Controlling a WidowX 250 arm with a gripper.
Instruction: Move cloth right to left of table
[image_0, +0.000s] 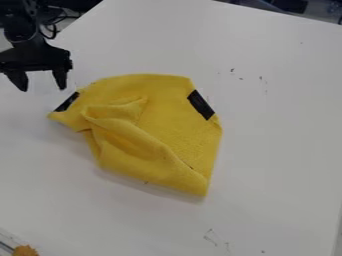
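Hand (43, 86) open wide, empty. Cloth (170, 115) folded unevenly, around mid-view on bench (280, 150). Risk: a grip closed too high may miss the folds; a shallow pinch may slip.

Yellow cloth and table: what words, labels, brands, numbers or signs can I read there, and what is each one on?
None can be read.
Yellow cloth: two black patches, no legible lettering.
White table: small dark marks, too faint to make out as writing.
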